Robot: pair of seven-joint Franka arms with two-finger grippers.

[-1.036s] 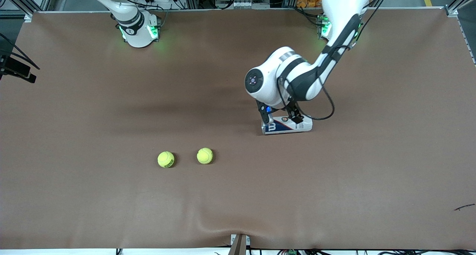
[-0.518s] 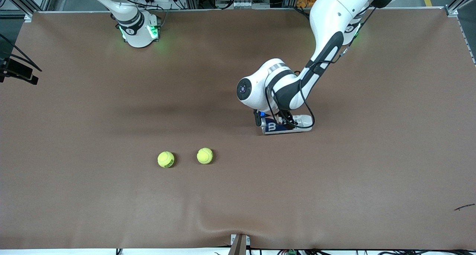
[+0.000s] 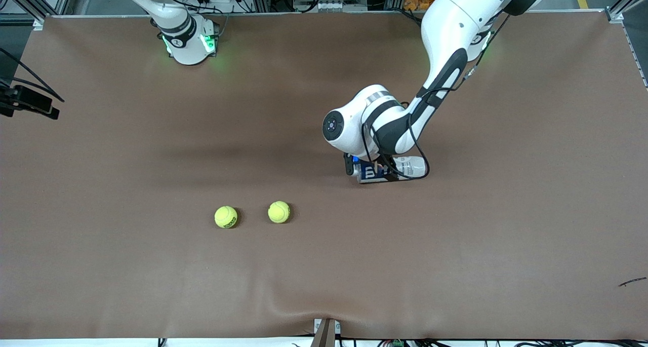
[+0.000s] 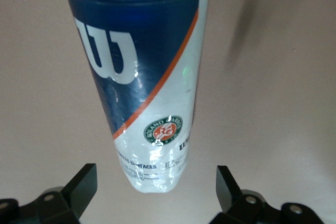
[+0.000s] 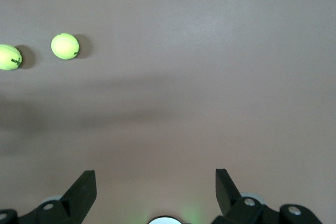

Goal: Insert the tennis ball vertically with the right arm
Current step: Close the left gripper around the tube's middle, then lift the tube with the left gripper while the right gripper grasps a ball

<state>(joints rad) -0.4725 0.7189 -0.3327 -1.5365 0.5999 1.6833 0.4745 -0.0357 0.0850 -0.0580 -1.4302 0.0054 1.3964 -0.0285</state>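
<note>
Left tool point(image 4: 155, 190) spread wide above the lying can point(image 3: 387, 170), presumably to stand it up; right tool point(image 5: 155, 190), also wide, waits high over bare tabletop point(image 3: 152, 276) while both tennis balls point(image 3: 226, 217) sit untouched.

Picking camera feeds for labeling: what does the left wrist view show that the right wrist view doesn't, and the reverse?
Left wrist only: the clear plastic tennis-ball can with a blue-and-white label, lying on its side, beyond the open left gripper fingers. Right wrist only: two yellow-green felt tennis balls lying apart, and the open right gripper high over bare tabletop. Both: the brown table covering.
</note>
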